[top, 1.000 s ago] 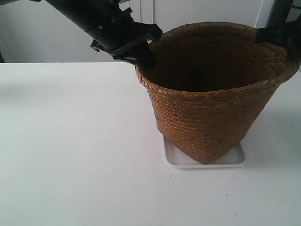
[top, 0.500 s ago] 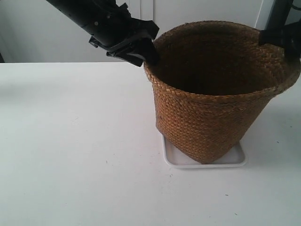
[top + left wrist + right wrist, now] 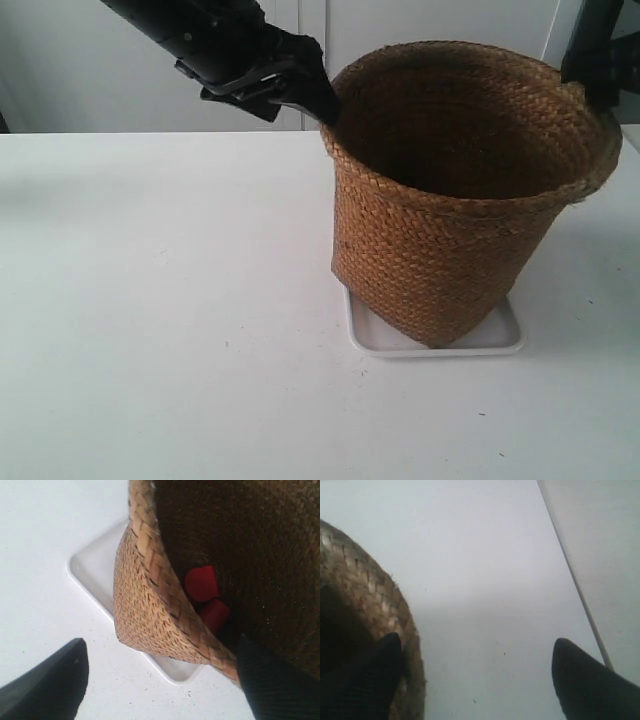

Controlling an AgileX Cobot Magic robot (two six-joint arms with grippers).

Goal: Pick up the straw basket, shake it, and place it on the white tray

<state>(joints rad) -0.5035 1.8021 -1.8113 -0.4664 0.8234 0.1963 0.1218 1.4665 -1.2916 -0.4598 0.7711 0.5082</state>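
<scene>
The straw basket [image 3: 450, 240] stands with its base on the white tray [image 3: 375, 335], leaning slightly. In the left wrist view its braided rim [image 3: 150, 560] runs between the fingers of my left gripper [image 3: 161, 645], which is open, one finger outside the wall and one inside. The tray [image 3: 95, 575] shows under the base. My right gripper [image 3: 477, 640] is open too, with one finger just inside the basket rim [image 3: 385, 605] and the other over bare table. The arm at the exterior view's left [image 3: 315, 100] and the arm at the exterior view's right [image 3: 592, 75] are at opposite sides of the rim.
Two red objects [image 3: 202, 582] lie at the bottom of the basket. The white table [image 3: 160, 320] stretches around the tray. A pale wall or cabinet [image 3: 430, 25] stands behind the table.
The arm at the exterior view's left moved up and to the left, and the other arm rose. The basket's stretched rim drew in and the basket stands more upright on the tray.
</scene>
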